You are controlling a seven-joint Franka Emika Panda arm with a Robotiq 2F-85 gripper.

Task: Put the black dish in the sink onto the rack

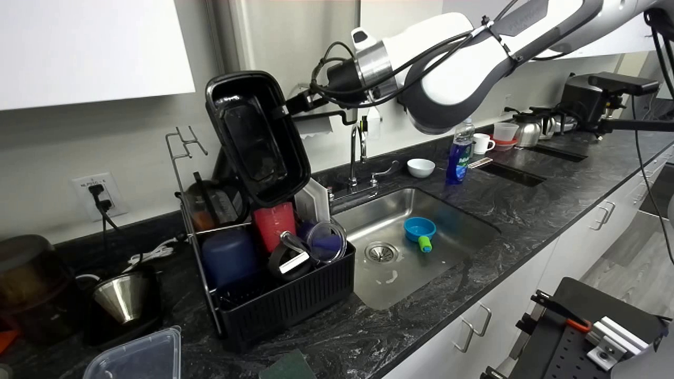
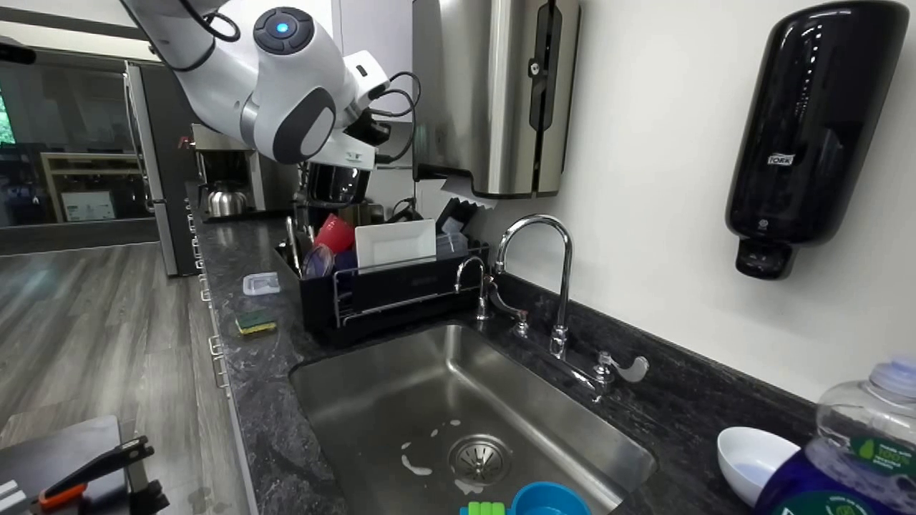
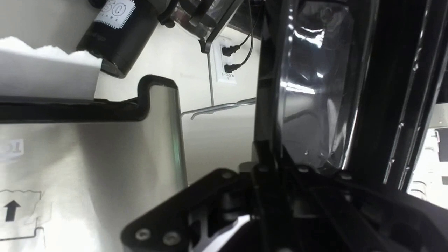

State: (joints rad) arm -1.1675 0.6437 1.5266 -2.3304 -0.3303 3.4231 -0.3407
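Note:
My gripper [image 1: 284, 109] is shut on the rim of the black dish [image 1: 253, 142]. The dish hangs tilted over the rack [image 1: 287, 305], its hollow side turned towards that exterior camera. Its lower end overlaps a red cup [image 1: 274, 223] in the picture; whether they touch I cannot tell. From the opposite side, the arm hides much of the dish [image 2: 335, 184]. In the wrist view, the fingers pinch the near wall of the dish [image 3: 318, 87], which fills the right part. The stainless sink [image 2: 386, 400] lies beside the rack.
Inside the rack stand a dark blue container [image 1: 229, 255], a white plate [image 2: 396, 243] and utensils. A steel towel dispenser [image 2: 486, 93] hangs on the wall close to the gripper. The chrome faucet [image 2: 562, 286] rises behind the sink, where a small blue bowl [image 1: 419, 227] sits.

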